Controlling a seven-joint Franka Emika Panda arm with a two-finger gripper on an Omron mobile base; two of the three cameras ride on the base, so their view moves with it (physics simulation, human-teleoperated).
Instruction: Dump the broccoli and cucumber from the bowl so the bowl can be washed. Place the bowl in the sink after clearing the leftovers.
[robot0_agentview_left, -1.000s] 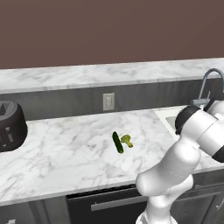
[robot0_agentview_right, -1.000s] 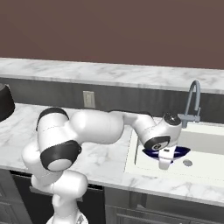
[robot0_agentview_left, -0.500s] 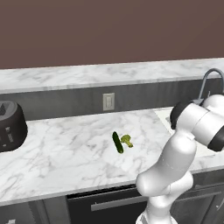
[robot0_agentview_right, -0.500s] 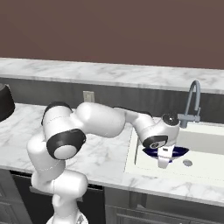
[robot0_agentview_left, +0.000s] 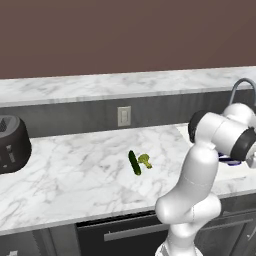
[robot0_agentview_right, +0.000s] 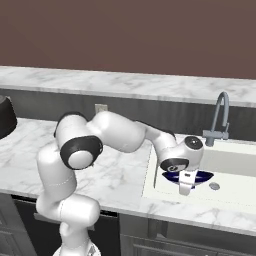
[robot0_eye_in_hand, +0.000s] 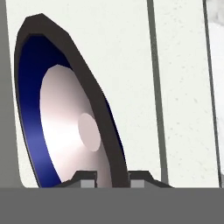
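Note:
The bowl, dark blue outside and white inside, hangs low in the pale sink, and my gripper is shut on its near rim. In the hand view the bowl stands tilted on edge against the sink's pale floor, its dark rim pinched between my fingertips; the gripper is at the bottom. The dark green cucumber lies on the marble counter with the yellow-green broccoli just to its right, touching or nearly so. A blue sliver of the bowl peeks from behind my arm.
The grey gooseneck faucet rises behind the sink, close to the bowl. A dark toaster-like appliance sits at the counter's left end. A wall outlet is on the backsplash. A drain lies right of the bowl.
My arm's elbow and upper links have swung, while the gripper and the bowl stay at about the same spot in the sink. Cucumber and broccoli have not moved.

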